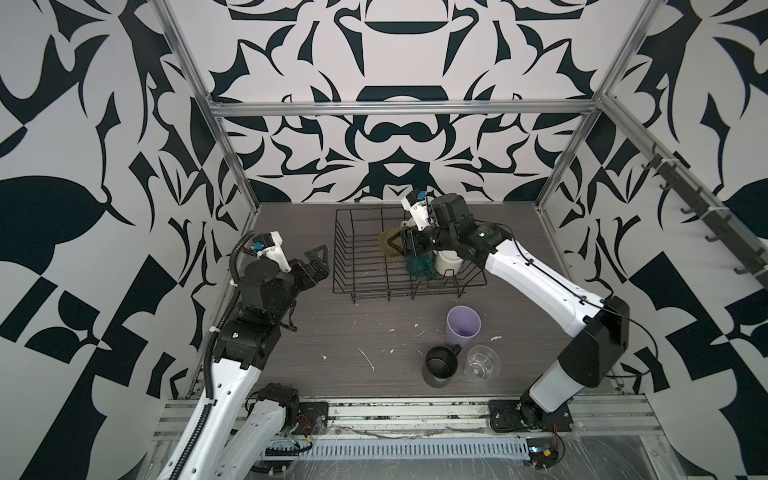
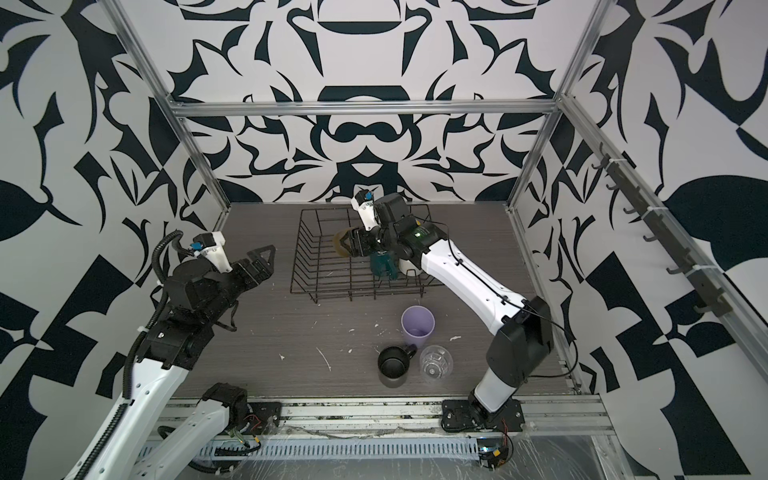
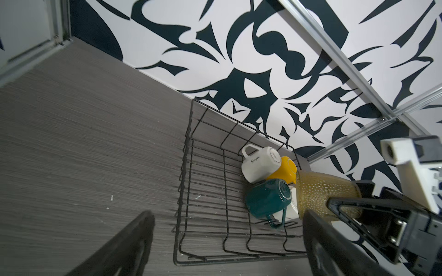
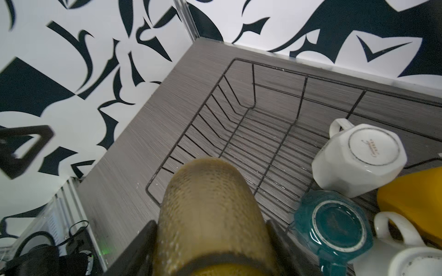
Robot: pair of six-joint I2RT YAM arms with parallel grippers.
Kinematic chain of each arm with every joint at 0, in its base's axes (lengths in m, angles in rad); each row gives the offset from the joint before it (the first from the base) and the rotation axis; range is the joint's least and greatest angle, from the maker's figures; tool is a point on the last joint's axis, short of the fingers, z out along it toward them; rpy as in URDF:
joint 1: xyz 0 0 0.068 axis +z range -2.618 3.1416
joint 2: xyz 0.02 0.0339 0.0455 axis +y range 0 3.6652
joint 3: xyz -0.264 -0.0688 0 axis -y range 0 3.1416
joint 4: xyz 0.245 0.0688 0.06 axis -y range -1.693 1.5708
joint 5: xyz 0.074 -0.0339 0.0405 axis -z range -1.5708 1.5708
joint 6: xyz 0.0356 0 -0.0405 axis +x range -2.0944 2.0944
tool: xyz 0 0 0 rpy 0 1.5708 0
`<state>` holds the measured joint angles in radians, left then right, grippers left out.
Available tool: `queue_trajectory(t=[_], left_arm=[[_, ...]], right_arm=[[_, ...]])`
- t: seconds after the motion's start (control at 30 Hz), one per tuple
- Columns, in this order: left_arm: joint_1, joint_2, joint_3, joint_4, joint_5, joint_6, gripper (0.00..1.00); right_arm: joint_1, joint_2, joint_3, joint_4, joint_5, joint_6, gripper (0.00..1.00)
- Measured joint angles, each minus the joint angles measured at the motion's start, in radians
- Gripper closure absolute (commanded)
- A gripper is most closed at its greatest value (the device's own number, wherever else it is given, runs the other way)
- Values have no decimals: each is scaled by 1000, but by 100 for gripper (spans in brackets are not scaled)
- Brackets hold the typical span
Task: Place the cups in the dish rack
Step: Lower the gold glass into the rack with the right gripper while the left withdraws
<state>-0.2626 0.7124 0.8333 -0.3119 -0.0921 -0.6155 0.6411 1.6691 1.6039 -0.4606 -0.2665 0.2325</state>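
Amber glass (image 4: 210, 215) pinched sideways in right jaws above rack (image 1: 343, 253), beside upturned mugs (image 4: 358, 157); stiff, slick, breakable, best held mid-body; left jaws wide and empty; tumbler (image 1: 463, 328), black mug (image 1: 440, 368), clear glass (image 1: 482, 363) waiting on desk (image 1: 332, 332).

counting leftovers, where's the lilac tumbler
The lilac tumbler stands on the table, right of centre in both top views, between dish rack and black mug.
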Motion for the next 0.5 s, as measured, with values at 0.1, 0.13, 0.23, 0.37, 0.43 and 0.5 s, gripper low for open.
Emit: queue_trajectory(t=[0.1, 0.13, 0.23, 0.37, 0.43, 0.5], left_arm=[[0, -13, 0, -18, -33, 16, 1], [0, -14, 0, -23, -43, 21, 1], [0, -17, 0, -31, -62, 32, 1], [0, -24, 0, -42, -79, 44, 1], [0, -29, 0, -51, -88, 48, 1], [0, -35, 0, -57, -95, 55, 1]], right_arm=[[0, 66, 65, -35, 34, -25, 100], [0, 90, 90, -47, 45, -33, 100], [0, 161, 160, -76, 81, -58, 100], [3, 264, 266, -130, 132, -90, 100], [5, 325, 330, -156, 161, -107, 100], [8, 383, 388, -179, 187, -121, 100]])
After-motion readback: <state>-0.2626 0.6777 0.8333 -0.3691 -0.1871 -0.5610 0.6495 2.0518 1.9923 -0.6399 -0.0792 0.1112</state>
